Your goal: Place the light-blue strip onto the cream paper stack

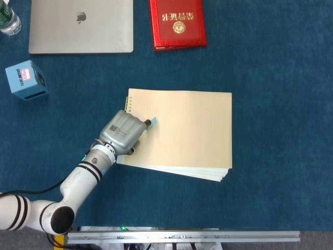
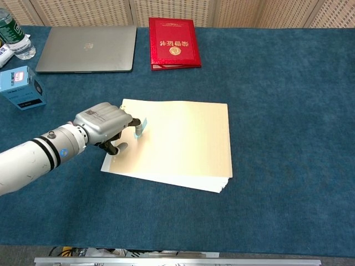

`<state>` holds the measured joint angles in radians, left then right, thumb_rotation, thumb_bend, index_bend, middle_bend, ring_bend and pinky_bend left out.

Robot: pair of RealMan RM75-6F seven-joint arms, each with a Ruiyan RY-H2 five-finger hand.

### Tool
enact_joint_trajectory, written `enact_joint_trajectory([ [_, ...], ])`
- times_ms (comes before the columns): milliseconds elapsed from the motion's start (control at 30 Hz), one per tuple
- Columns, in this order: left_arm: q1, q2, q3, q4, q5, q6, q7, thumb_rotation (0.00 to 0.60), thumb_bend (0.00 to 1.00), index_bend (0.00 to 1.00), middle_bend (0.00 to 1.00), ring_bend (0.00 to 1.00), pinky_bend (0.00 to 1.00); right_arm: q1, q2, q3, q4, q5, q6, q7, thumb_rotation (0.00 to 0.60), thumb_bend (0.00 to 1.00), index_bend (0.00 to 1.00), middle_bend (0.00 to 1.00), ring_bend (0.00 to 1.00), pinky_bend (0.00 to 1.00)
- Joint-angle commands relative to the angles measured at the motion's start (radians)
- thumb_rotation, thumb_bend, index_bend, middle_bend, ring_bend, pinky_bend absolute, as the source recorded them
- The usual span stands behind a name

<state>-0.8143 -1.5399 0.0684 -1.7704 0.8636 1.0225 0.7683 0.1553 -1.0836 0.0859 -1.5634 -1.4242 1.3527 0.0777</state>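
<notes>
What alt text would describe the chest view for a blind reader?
A robot's left hand has one fingertip on a light-blue strip over the left edge of a cream paper stack on a blue table. Behind lie a laptop and red booklet.

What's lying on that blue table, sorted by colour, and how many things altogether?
Blue: 2, the light-blue strip under one fingertip of the left hand, and a blue box
Red: 1, booklet
Cream: 1, cream paper stack
Silver: 1, laptop
Clear: 1, bottle
White: 1, item beside the bottle
Total: 7

One cream paper stack (image 1: 182, 133), one light-blue strip (image 1: 153, 122), one laptop (image 1: 81, 26), one red booklet (image 1: 177, 23), one blue box (image 1: 26, 79), one bottle (image 1: 8, 20), one white item, one hand (image 1: 121, 133)
</notes>
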Motion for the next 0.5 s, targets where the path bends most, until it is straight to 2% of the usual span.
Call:
enact_joint_trajectory([
  [33, 0.0, 0.0, 0.001, -0.002, -0.002, -0.001, 0.003, 0.6, 0.44, 0.3, 1.0, 1.0, 1.0, -0.001, 0.0, 0.0, 0.0, 0.0, 0.0, 0.0, 0.6, 0.32, 0.46, 0.51, 0.53, 0.51],
  [500, 0.001, -0.01, -0.008, 0.006, -0.006, 0.002, 0.002, 0.6, 0.44, 0.3, 1.0, 1.0, 1.0, -0.004, 0.002, -0.001, -0.001, 0.0, 0.004, 0.002, 0.6, 0.32, 0.46, 0.51, 0.53, 0.51],
])
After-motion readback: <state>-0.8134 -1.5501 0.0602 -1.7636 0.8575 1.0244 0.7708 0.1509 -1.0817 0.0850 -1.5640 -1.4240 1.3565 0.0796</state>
